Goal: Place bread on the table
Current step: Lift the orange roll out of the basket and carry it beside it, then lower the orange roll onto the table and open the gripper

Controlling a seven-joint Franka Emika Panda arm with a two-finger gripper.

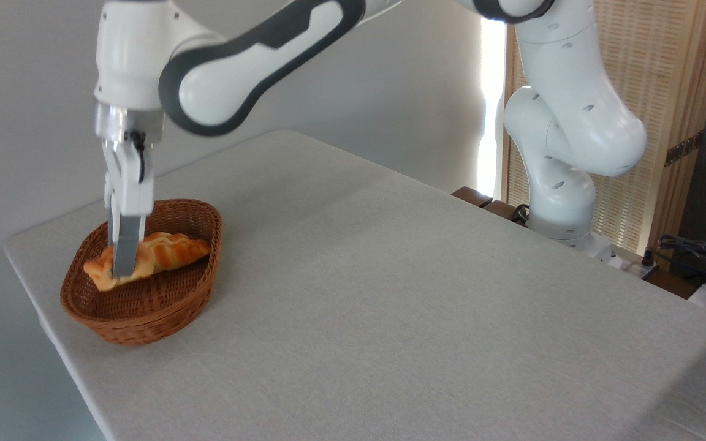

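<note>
Hand (122,269) down inside oval woven wicker basket (144,318), near finger (125,248) hiding grip, so can't tell if closed. Lumpy orange-golden bread (97,269) lying across basket. Counter (390,294): plain grey-beige cloth.

The arm (573,122) is glossy white, built of rounded segments with dark grey bands at the joints and small round recesses along its shells. A silver ring sits under the wrist. The gripper (124,269) is white with flat grey fingers (125,248); a black cable runs down it.
</note>
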